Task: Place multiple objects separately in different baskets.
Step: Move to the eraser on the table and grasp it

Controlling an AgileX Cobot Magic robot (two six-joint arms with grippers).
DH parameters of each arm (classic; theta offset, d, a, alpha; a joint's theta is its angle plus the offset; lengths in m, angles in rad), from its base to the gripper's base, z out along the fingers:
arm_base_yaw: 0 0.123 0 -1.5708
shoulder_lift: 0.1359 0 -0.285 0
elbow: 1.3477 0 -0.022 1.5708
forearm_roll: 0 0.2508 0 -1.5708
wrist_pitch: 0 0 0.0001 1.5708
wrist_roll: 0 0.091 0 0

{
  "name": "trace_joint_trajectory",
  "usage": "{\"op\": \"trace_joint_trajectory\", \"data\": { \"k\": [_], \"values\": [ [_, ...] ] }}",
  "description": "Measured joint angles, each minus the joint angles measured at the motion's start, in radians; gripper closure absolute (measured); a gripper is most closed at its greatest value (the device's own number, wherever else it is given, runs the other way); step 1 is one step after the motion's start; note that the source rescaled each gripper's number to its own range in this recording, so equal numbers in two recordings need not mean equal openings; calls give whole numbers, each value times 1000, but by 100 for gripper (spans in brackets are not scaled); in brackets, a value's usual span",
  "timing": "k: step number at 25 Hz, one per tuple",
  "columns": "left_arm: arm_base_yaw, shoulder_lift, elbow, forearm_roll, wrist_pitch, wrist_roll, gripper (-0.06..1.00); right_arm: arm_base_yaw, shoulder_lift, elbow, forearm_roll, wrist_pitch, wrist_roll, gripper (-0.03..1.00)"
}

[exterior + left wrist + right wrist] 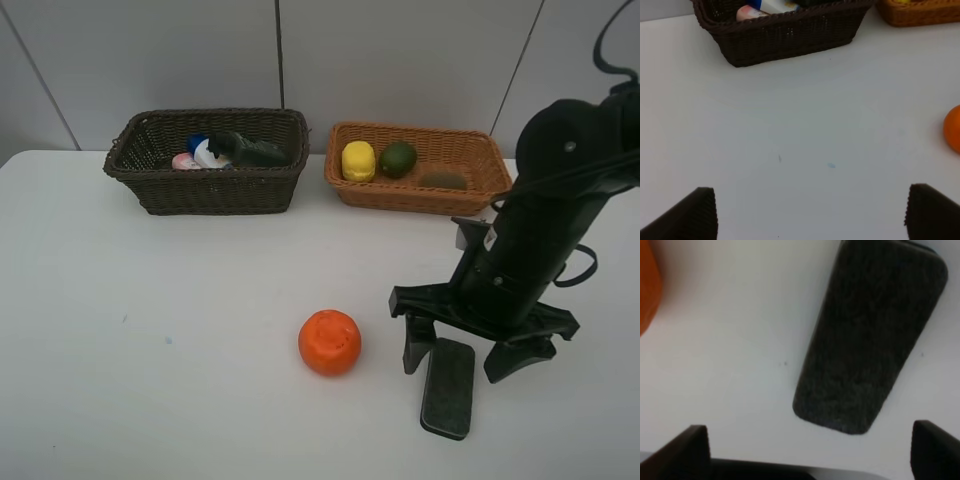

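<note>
dark block (448,388) lies near the table's (150,380) front edge. my right gripper (462,352) gapes wide over its far end, holding nothing. i'd centre across its narrow width, then descend.

The table (150,350) lies open left of the orange fruit (329,342); the dark block (448,388) flanks its right.

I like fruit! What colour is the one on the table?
The fruit is orange; high view.
</note>
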Motion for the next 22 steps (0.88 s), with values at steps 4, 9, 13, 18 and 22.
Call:
{"op": "trace_joint_trajectory", "data": {
  "k": [4,9,13,18,22],
  "values": [
    [0,0,0,0,0,0,-3,0,17,7,-2,-77,3,6],
    [0,0,0,0,0,0,-3,0,89,9,-42,-95,7,6],
    [0,0,0,0,0,0,-3,0,122,9,-73,-100,20,6],
    [0,0,0,0,0,0,-3,-1,122,9,-102,-122,48,6],
    [0,0,0,0,0,0,-3,-8,139,9,-98,-138,48,6]
  ]
}}
